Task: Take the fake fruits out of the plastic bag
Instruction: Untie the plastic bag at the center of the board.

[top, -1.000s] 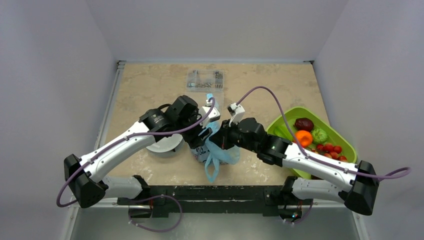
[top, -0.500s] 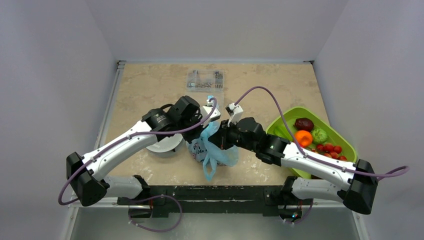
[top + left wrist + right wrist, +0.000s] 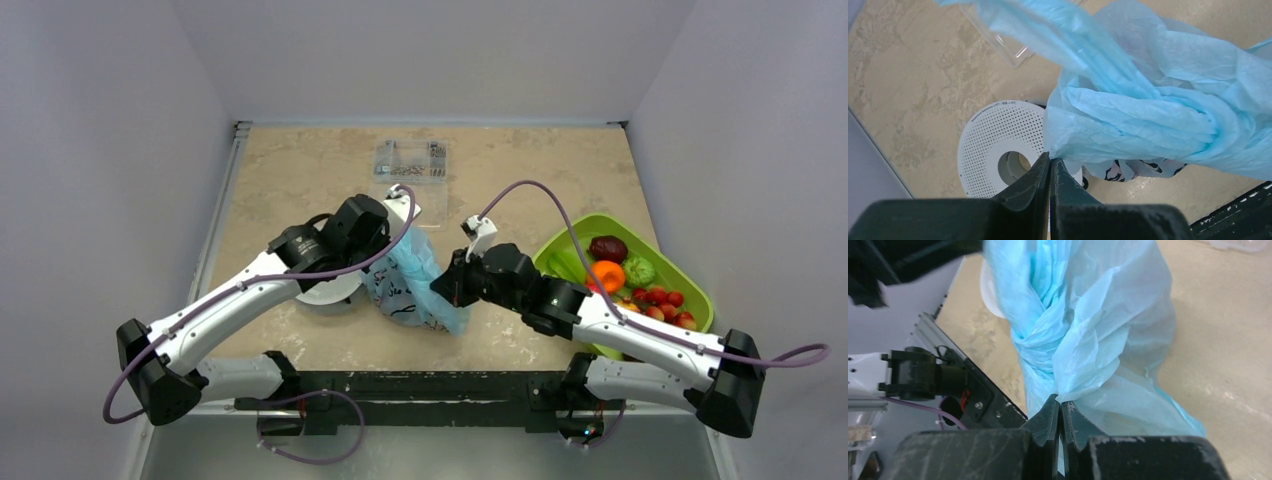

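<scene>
The plastic bag [image 3: 415,285] lies mid-table toward the near edge, pulled between both arms. The left gripper [image 3: 1050,161] is clenched on a fold at its left, beside the white disc [image 3: 998,142]. The right gripper [image 3: 1060,404] is clenched on its right side. The fake fruits [image 3: 630,282] lie in the green tray [image 3: 570,236] at right.

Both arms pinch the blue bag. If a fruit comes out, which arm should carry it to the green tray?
Probably the right gripper: the green tray of fake fruits sits beside its arm. The left gripper, also shut on the plastic bag, is across the bag from the tray.
</scene>
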Robot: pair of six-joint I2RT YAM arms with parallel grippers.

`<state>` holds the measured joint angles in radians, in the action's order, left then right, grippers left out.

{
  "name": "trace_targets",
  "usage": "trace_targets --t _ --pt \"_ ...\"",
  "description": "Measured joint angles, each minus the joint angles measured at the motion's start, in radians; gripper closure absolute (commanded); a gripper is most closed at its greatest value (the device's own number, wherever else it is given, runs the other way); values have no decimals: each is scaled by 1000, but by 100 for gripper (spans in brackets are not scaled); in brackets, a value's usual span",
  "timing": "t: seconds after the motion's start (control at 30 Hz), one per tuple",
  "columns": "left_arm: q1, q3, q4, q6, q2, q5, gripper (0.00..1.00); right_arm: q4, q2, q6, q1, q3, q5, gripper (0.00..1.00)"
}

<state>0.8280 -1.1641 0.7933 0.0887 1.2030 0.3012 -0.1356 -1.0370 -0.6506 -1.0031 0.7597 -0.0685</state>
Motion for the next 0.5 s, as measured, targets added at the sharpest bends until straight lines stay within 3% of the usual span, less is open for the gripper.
trace_targets --t 0.17,0.37,0.5 --pt "0 2 -19 0 -23 13 100 -77 61 8 0 -66 -31 97" --pt "0 9 -29 1 -38 -40 100 -153 64 74 0 -54 -68 72" --pt "0 15 -29 1 -40 -66 100 -210 61 128 -4 26 -90 49"
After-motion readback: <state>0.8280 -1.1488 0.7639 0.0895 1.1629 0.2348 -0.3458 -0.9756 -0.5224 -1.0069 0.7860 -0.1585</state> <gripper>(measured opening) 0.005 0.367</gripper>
